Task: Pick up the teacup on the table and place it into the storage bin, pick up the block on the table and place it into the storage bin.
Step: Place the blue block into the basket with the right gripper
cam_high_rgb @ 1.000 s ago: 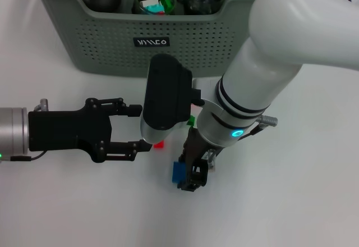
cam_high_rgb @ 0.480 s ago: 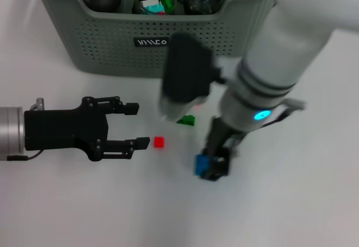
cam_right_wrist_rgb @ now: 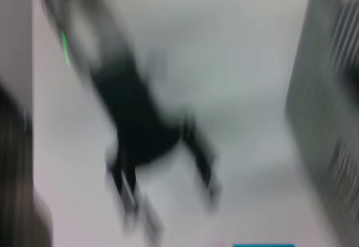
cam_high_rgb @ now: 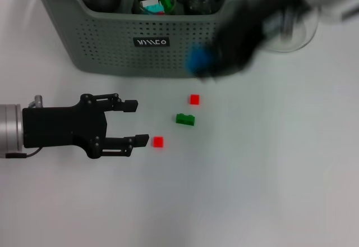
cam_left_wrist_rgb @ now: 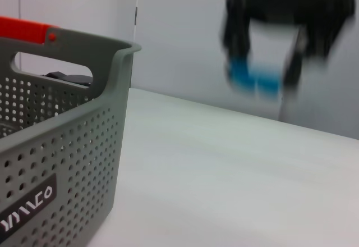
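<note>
The right gripper (cam_high_rgb: 205, 62) has shot up off the desk (cam_high_rgb: 269, 191) in the last second. A moment ago it was low at the centre, pinching a blue block (cam_high_rgb: 197, 60) just above the surface; now it is a blur up at about one o'clock from the middle of the head view, right in front of the wall of the storage bin (cam_high_rgb: 101, 45), with the block raised with it. In the left wrist view the same blue block (cam_left_wrist_rgb: 253, 77) hangs between the dark jaws, clear of the desk, so the jaws are clenched on it.

The lift looks done and the carry under way. The block is not yet over the rim, so I'd judge the arm needs more height and a push toward twelve o'clock before letting go.

The left gripper (cam_high_rgb: 134, 123) has not budged: it rests at nine o'clock with its jaws spread and nothing in them, a small red block (cam_high_rgb: 158, 141) just off its lower fingertip.

With the right arm gone, a green block (cam_high_rgb: 185, 119) and a second red block (cam_high_rgb: 194, 99) now show on the desk near the centre. Dark round vessels sit inside the bin; whether the teacup is among them, I cannot tell.
</note>
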`<state>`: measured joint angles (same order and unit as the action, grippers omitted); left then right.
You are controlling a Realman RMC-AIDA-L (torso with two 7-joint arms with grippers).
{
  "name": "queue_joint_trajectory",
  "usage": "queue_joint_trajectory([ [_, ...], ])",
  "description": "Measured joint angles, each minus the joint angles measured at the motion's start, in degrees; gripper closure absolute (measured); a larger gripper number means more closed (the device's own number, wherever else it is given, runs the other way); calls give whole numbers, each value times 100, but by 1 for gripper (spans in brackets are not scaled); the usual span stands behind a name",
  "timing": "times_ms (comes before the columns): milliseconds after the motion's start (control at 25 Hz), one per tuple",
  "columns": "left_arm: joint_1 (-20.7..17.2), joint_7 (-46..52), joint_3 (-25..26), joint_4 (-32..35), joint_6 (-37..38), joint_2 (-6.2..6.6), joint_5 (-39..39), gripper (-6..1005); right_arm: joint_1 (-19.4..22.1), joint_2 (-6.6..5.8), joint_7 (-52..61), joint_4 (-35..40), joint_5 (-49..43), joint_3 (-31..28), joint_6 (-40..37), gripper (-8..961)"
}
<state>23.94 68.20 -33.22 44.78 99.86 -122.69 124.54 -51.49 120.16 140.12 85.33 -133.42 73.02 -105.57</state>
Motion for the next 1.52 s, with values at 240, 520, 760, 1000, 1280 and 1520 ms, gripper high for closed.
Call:
queue_joint_trajectory([
  [240,29,0,-14,-14,-1,2,-8,235,-1043,-80,114,-600,117,-1453,941,531],
  [520,51,0,-34,-41,-1,1,-23,235,-2159,-282,-63,-3467,-1100,-1347,3262,532],
  [760,60,12,-44,-41,-2,-10,-41,235,-2381,-2,-96,-4755,-1650,-573,5007,532],
  [1000,72,20,-45,-40,-2,-9,-45,235,-2371,72,-97,-5647,-1239,323,6410,531],
  [1280,91,33,-44,-39,-22,-12,-33,235,-2261,71,-108,-5668,-847,971,6640,531],
  [1520,106,35,-35,-45,-35,-18,-22,236,-2311,69,-95,-5641,-828,1097,6586,520],
])
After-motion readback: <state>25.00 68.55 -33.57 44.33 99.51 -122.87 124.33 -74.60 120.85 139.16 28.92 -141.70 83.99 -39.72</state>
